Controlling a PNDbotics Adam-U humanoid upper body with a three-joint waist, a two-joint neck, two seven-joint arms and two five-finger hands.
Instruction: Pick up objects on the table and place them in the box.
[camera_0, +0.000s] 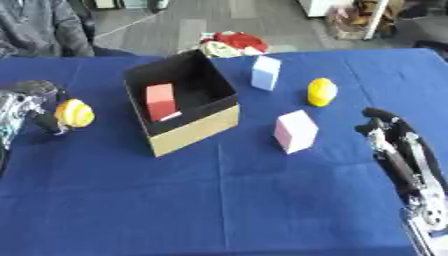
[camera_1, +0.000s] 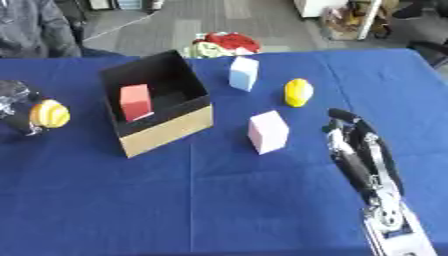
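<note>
Blue table (camera_0: 219, 210): left hand (camera_0: 31, 107) curled round a yellow striped object (camera_0: 74, 113) left of the box (camera_0: 188, 132), red block (camera_0: 161, 101) standing upright inside; right hand (camera_1: 354, 145) idle, fingers bent.

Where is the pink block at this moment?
The pink block stands on the blue table, right of the box and below the yellow object, near the right hand.
</note>
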